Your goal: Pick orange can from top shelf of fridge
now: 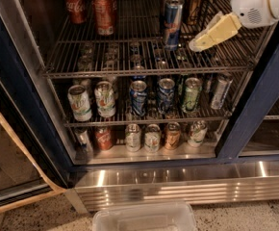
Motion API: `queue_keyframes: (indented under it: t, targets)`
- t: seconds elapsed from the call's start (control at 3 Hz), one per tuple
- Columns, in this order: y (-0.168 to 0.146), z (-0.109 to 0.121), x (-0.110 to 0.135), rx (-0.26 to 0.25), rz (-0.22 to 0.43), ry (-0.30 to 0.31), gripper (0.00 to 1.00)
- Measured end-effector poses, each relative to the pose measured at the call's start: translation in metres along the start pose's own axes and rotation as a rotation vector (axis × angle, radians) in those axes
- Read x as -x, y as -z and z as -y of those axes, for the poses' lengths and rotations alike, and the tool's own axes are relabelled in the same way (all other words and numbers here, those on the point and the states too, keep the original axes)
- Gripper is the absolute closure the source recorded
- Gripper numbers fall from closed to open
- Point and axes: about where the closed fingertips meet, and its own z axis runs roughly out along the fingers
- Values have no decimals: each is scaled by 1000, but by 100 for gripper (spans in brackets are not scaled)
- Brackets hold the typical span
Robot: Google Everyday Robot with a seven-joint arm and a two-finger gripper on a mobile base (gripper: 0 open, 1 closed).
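Your coppery, silver-lidded orange can [193, 4] stands far on the top shelf [106, 73], the blue can [172, 16] just left of it and the gripper [199, 43] hovering nearer-right, how wide you cannot tell.

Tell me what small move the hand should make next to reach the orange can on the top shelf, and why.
Probably ease the hand deeper into the dark blue-framed fridge, toward the coppery orange-brown can. That can stands at the back of the grey wire top shelf; the hand hangs nearer the front, apart from it, beside the tall blue-and-silver slim can.

Coppery orange can [194, 3] upright, back of top shelf [106, 73], gripper [195, 45] nearby in front
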Motion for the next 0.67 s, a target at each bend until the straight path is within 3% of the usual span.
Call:
queue_keyframes:
  t: [0.67]
  targets:
    - [-32,0,-3,-169,82,-66,0]
